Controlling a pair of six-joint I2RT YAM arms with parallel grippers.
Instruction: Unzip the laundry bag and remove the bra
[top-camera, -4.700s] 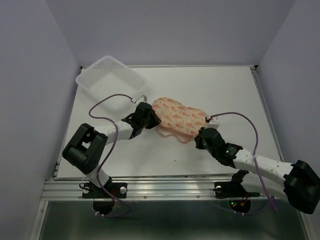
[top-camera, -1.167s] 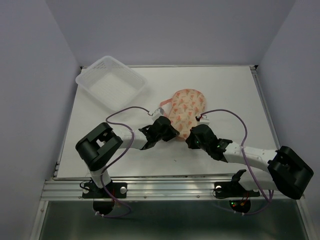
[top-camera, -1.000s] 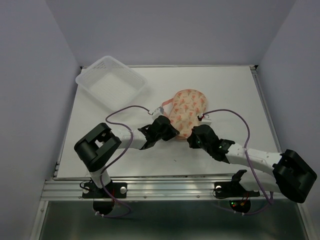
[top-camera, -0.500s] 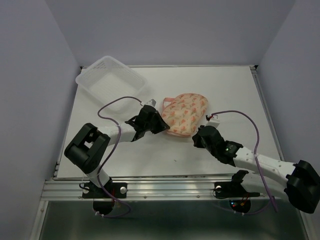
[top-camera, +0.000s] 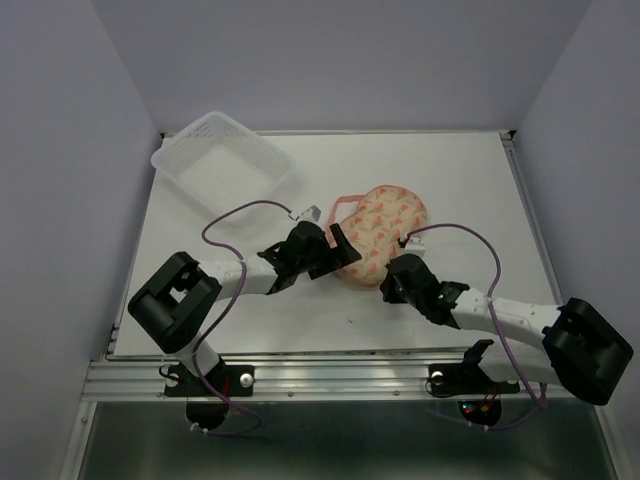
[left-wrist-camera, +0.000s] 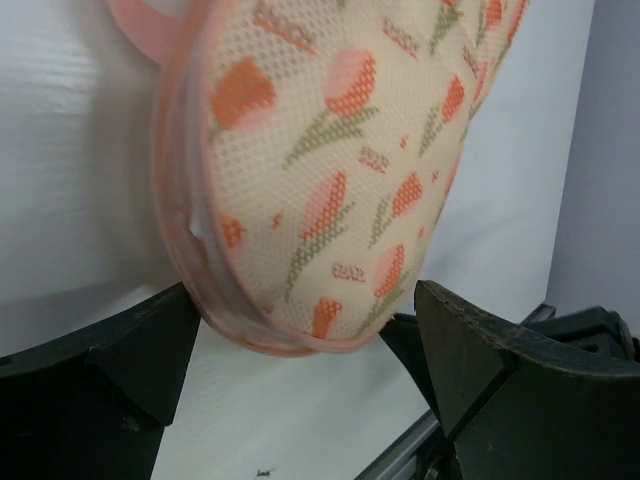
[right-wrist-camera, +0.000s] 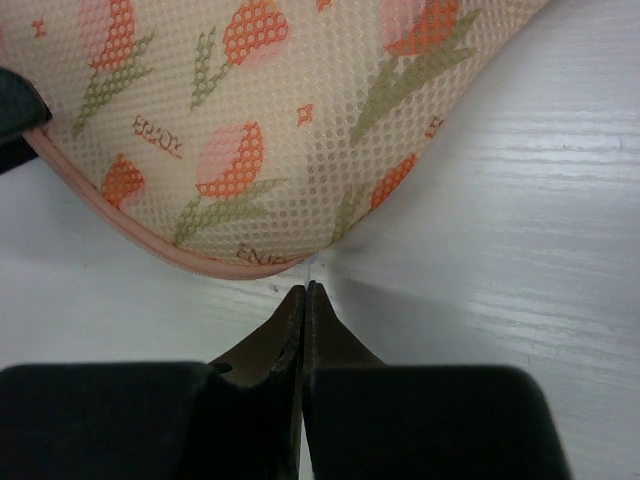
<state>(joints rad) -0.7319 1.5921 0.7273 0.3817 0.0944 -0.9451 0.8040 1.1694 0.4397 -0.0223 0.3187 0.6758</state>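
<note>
The laundry bag (top-camera: 388, 232), peach mesh with tulip motifs and a pink zipper rim, lies at the table's middle with its pink loop (top-camera: 346, 201) to the far left. My left gripper (top-camera: 337, 254) stands open, and the bag's (left-wrist-camera: 330, 170) near end sits between its wide-spread fingers (left-wrist-camera: 470, 350) without being pinched. My right gripper (right-wrist-camera: 305, 292) is shut, with its tips right at the bag's rim (right-wrist-camera: 150, 235). A thin pale sliver shows at the tips; I cannot tell whether it is pinched. The bra is hidden.
A clear plastic tray (top-camera: 224, 165) stands at the table's back left corner. Both arms' purple cables (top-camera: 235, 212) arch above the table. The table's near metal rail (top-camera: 320, 375) runs in front of the grippers.
My left gripper has gone from shut to open, letting go of the bag's rim. The bag has swung and shifted to the right. The right gripper stays shut at the rim.
</note>
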